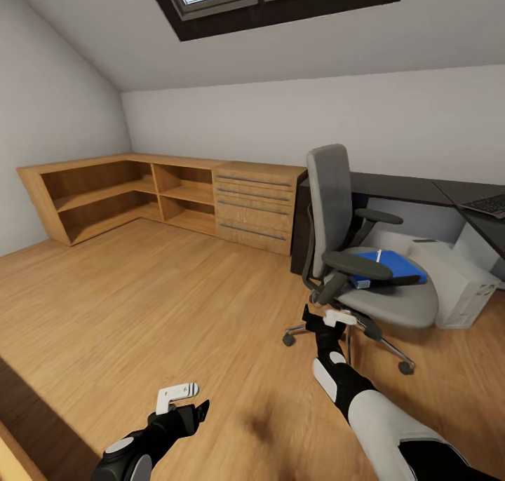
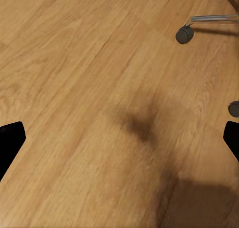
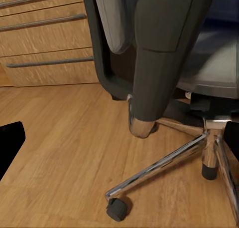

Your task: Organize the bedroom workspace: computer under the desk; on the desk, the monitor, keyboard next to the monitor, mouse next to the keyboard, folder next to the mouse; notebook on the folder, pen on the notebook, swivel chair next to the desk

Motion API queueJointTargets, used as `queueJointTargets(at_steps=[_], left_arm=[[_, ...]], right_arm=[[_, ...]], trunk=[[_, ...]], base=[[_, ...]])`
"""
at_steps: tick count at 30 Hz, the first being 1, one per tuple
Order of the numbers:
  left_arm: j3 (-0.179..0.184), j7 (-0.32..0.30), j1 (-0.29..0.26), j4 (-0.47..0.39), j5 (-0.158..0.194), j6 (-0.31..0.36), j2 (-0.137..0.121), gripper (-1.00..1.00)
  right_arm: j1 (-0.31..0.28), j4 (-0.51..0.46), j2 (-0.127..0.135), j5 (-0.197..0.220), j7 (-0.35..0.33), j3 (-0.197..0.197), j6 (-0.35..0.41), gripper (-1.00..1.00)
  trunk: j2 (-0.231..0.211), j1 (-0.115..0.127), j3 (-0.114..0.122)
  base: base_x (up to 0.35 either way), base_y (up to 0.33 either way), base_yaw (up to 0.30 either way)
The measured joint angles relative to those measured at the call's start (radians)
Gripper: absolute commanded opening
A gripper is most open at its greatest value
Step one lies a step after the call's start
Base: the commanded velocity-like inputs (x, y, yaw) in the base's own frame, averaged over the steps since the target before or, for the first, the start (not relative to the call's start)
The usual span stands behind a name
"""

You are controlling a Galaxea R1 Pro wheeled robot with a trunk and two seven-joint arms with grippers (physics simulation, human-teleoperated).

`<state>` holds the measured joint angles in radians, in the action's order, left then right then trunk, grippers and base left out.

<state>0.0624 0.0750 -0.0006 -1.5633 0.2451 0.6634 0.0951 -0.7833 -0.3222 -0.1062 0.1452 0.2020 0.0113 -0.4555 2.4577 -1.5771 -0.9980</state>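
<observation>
The room is an attic bedroom (image 1: 294, 53) with slanted pale walls, a dark window in the roof and a wood floor (image 1: 140, 306). The swivel chair (image 1: 351, 256) stands on the floor in front of the desk (image 1: 414, 190), with its back to the wooden drawer chest (image 1: 256, 207). On the grey seat lies the blue folder (image 1: 389, 265), with the thin white pen (image 1: 379, 256) on top of it. A dark strip by the folder's edge may be the notebook, but it is too small to tell. The keyboard (image 1: 487, 205) sits on the desk at the far right edge. The grey computer (image 1: 456, 285) stands on the floor under the desk, just behind the chair. A long wooden shelf (image 1: 112, 193) runs along the wall to the left. The right gripper (image 1: 330, 321) is held up near the chair's armrest and touches nothing; its fingers look apart and empty. The left gripper (image 1: 184, 397) hangs low over the bare floor, fingers wide apart, with nothing in it. In the right wrist view the chair's shiny legs (image 3: 164, 168) and a black wheel (image 3: 117, 208) are close.
</observation>
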Motion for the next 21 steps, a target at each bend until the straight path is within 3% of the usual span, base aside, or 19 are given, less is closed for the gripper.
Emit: queueJointTargets(at_steps=[8,16,21], left_arm=[[0.0,0.0,0.0,0.0,0.0,0.0,0.0,1.0],[0.0,0.0,0.0,0.0,-0.001,0.0,0.001,1.0],[0.0,0.0,0.0,0.0,-0.001,-0.001,0.001,1.0]], right_arm=[[0.0,-0.011,0.021,-0.1,0.122,0.0,0.0,1.0],[0.0,-0.014,0.038,-0.13,0.18,0.001,-0.001,1.0],[0.0,-0.014,0.051,-0.133,0.189,0.001,-0.001,1.0]], trunk=[[0.0,0.0,0.0],[0.0,0.0,0.0],[0.0,0.0,0.0]], base=[[0.0,0.0,0.0],[0.011,-0.007,0.0],[0.157,-0.099,0.0]])
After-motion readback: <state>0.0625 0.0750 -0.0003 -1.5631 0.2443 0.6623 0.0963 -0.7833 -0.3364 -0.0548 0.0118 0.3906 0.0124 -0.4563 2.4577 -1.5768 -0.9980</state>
